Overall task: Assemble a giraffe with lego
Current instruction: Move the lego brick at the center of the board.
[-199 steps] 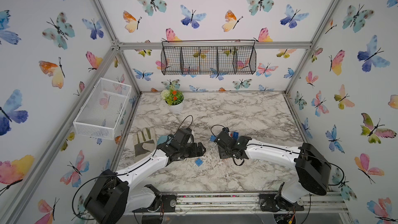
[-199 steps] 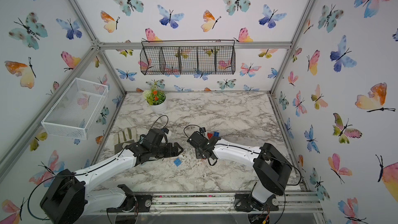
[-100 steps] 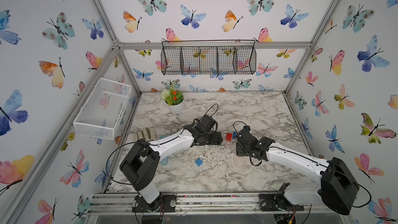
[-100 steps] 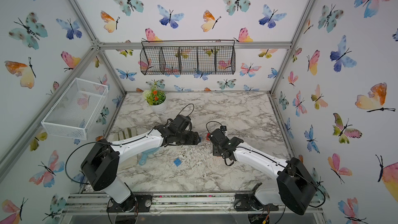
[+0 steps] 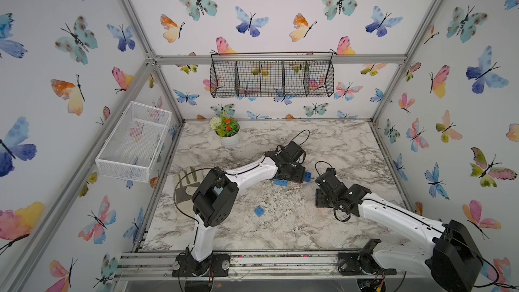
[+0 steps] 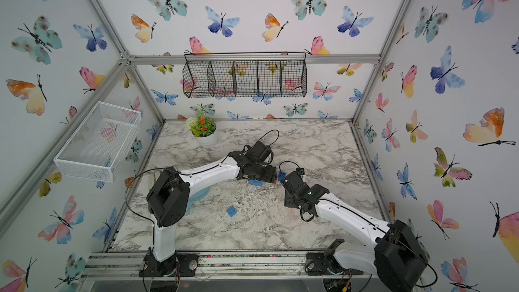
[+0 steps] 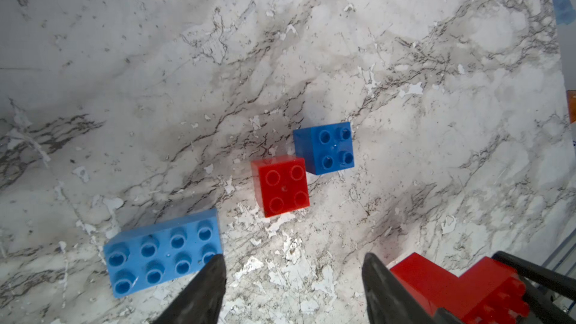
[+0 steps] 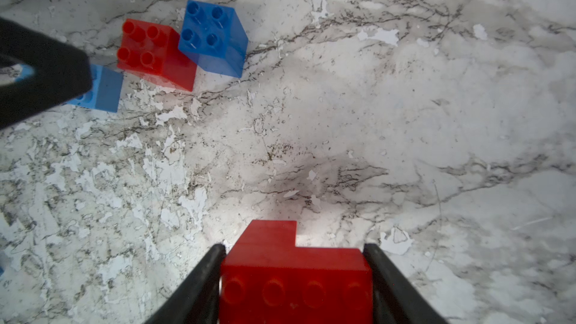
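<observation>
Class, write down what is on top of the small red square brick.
Nothing: all four studs of the red square brick are bare. It stands on the marble table; its underside is hidden.

- marble tabletop (image 7: pixel 124 57): white, grey-black veins
- red square brick (image 7: pixel 282 185)
- blue square brick (image 7: pixel 325 148), deeper than light blue oblong brick (image 7: pixel 162 257)
- red arch brick (image 8: pixel 296 275)
- walls (image 5: pixel 280 9): white, pastel butterflies
- wire basket (image 5: pixel 271 60) black
- mesh basket (image 5: pixel 123 167) white

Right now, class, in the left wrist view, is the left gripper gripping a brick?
No: the left gripper has its fingers apart, with only bare tabletop between them.
</observation>
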